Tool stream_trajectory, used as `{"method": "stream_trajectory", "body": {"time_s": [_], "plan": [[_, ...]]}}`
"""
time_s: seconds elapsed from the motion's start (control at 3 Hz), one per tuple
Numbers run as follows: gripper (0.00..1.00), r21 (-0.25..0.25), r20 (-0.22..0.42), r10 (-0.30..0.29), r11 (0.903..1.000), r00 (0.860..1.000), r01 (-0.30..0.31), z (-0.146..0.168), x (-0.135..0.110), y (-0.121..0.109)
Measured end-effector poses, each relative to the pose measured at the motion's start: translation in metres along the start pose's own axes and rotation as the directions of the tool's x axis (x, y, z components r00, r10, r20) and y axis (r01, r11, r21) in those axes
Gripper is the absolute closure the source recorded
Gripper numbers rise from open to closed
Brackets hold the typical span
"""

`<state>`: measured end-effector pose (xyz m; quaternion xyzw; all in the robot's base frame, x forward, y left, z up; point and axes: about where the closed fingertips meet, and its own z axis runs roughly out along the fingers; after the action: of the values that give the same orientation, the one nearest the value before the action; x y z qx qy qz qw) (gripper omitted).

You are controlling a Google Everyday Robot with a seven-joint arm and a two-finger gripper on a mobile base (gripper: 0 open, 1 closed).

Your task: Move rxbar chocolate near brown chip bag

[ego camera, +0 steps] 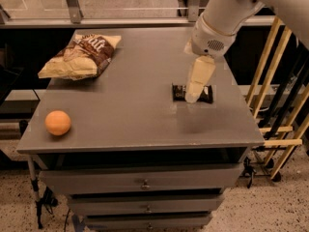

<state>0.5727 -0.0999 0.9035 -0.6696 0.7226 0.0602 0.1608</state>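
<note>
The rxbar chocolate [206, 94] is a small flat black bar with white lettering, lying on the right part of the grey table [135, 105]. My gripper [195, 94] hangs from the white arm directly over the bar's middle and hides part of it; its cream-coloured tip points down at the bar. The brown chip bag [79, 57] is a crinkled brown and pale yellow bag lying at the table's back left, far from the bar.
A round orange fruit [58, 123] sits at the table's front left corner. Drawers [145, 183] are below the tabletop. Wooden slats [280, 105] stand to the right of the table. A railing runs behind it.
</note>
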Motion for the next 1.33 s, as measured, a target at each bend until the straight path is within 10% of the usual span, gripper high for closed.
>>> {"method": "stream_trajectory", "body": {"time_s": [1.33], "plan": [[0.00, -0.090, -0.071, -0.031, 0.9956, 0.997, 0.025, 0.076, 0.020, -0.021]]}}
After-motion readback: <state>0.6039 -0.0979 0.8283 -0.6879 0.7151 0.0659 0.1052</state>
